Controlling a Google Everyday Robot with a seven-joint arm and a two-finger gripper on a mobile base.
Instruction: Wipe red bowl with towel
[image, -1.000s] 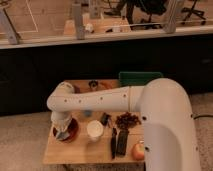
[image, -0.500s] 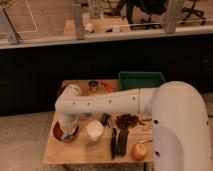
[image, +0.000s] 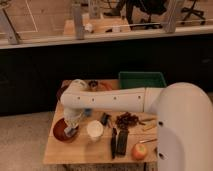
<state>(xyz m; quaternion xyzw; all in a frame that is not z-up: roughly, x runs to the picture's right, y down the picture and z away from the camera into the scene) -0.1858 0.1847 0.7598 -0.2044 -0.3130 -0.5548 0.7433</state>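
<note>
The red bowl (image: 62, 132) sits at the front left corner of the wooden table. My gripper (image: 70, 131) reaches down into it from the white arm that crosses the table from the right. It is shut on a small light-grey bit of cloth, the towel (image: 69, 133), which presses against the inside of the bowl on its right side. The wrist hides most of the towel.
A white cup (image: 95, 129) stands just right of the bowl. Further right lie dark flat bars (image: 118, 142), an apple (image: 139, 151) and a dark pile of snacks (image: 127, 120). A green bin (image: 141, 80) sits at the back, and a purple bowl (image: 61, 93) peeks out behind the arm.
The gripper has stayed in the red bowl and shifted slightly right and toward the back. The elbow has swung a little to the right.
</note>
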